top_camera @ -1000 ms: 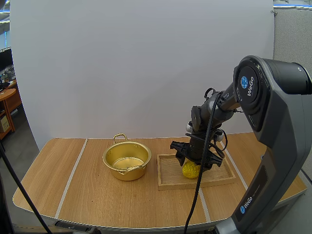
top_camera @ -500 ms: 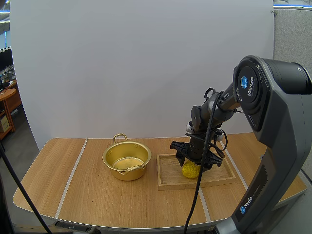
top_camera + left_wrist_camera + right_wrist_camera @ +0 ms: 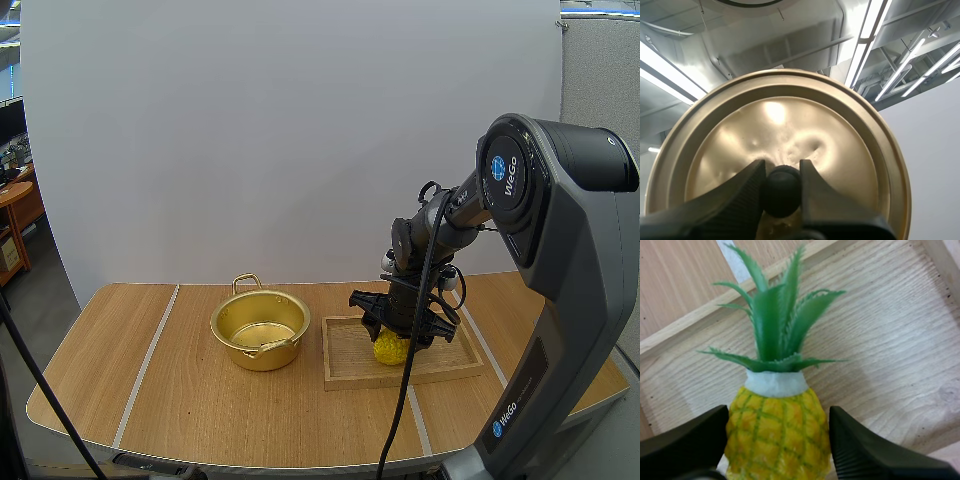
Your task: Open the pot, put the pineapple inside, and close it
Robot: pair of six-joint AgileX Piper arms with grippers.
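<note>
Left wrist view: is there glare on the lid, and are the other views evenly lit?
Left wrist view: a bright reflection patch on the lid. Right wrist view: pineapple evenly lit, no glare. High view: mild gleam inside the pot.

Wooden table (image 3: 180,400) carries open gold pot (image 3: 262,357), wooden tray (image 3: 345,362) just beside it

High view looks forward and down over the table (image 3: 200,400). The right wrist view sits close above the shared pineapple (image 3: 777,435). The left wrist view, hard against the lid (image 3: 790,125), apparently faces up.
</note>
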